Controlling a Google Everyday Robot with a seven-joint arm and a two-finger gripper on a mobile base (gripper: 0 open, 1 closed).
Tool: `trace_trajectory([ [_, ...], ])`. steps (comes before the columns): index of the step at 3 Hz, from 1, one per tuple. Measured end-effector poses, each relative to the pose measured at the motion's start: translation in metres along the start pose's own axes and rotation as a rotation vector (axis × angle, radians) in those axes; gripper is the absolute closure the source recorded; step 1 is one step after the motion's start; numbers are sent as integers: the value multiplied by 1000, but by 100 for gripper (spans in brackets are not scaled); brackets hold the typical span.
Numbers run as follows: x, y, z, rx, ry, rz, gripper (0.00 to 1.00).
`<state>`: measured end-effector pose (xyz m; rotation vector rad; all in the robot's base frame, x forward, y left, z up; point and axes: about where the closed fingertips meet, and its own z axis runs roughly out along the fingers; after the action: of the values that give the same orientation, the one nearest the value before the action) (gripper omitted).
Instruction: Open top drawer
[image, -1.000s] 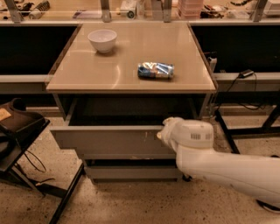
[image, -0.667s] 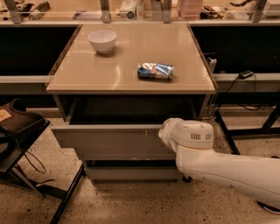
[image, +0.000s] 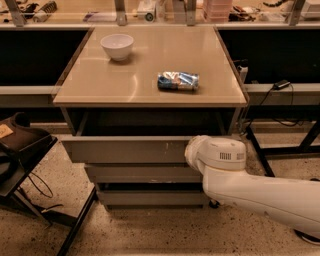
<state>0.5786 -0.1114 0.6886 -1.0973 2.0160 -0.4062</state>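
The top drawer (image: 125, 150) is a wide grey front under the tan tabletop, pulled out toward me, with pale scratch marks right of centre. Its inside is dark and the tray does not show. My white arm comes in from the lower right. Its rounded wrist covers the drawer's right end, and my gripper (image: 192, 150) sits there, hidden behind the wrist. Two shorter grey drawer fronts (image: 142, 174) lie below, less far out.
A white bowl (image: 117, 46) and a blue drink can (image: 178, 81) lie on the tabletop (image: 150, 55). A dark chair (image: 20, 150) stands at the left. Black table legs and cables are at the right (image: 270, 120). Cluttered shelf at the back.
The top drawer front has gone slightly back in and my wrist has shifted a little with it.
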Motion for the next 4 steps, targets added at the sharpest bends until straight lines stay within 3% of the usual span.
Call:
trace_trajectory([
  [3,0,0,0,0,0,0,7],
  [4,-1,-6,5,-3,-6,-7,0],
])
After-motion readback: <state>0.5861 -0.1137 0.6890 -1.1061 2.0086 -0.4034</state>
